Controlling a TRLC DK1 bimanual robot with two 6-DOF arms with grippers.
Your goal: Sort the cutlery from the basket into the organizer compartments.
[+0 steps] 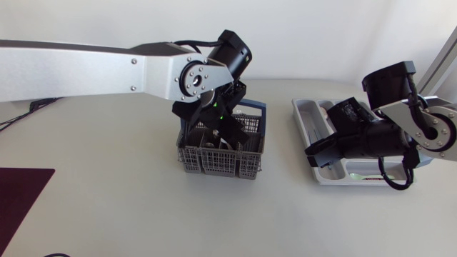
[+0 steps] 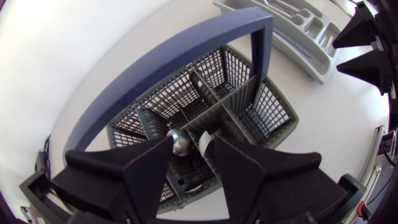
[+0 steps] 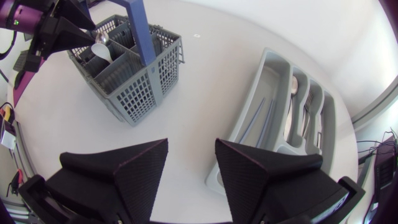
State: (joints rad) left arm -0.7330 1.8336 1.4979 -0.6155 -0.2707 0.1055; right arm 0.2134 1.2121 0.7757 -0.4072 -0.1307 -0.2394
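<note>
The grey mesh basket (image 1: 214, 164) with a blue handle (image 2: 186, 56) stands mid-table. My left gripper (image 2: 191, 140) reaches down into it, fingers open. A metal spoon's bowl (image 2: 180, 145) and a white spoon (image 2: 203, 142) stand up between the fingertips; I cannot tell whether either finger touches them. The right wrist view shows both the metal spoon (image 3: 102, 37) and the white spoon (image 3: 99, 51) in the basket (image 3: 140, 87). My right gripper (image 3: 191, 146) hangs open and empty over the table beside the grey organizer (image 3: 261, 68), which holds a fork (image 3: 306, 106), a spoon (image 3: 292, 84) and knives (image 3: 261, 115).
The organizer (image 1: 307, 107) lies at the right, partly under my right arm (image 1: 371, 135). A dark red mat (image 1: 18, 196) lies at the front left table edge. Bare table separates basket and organizer.
</note>
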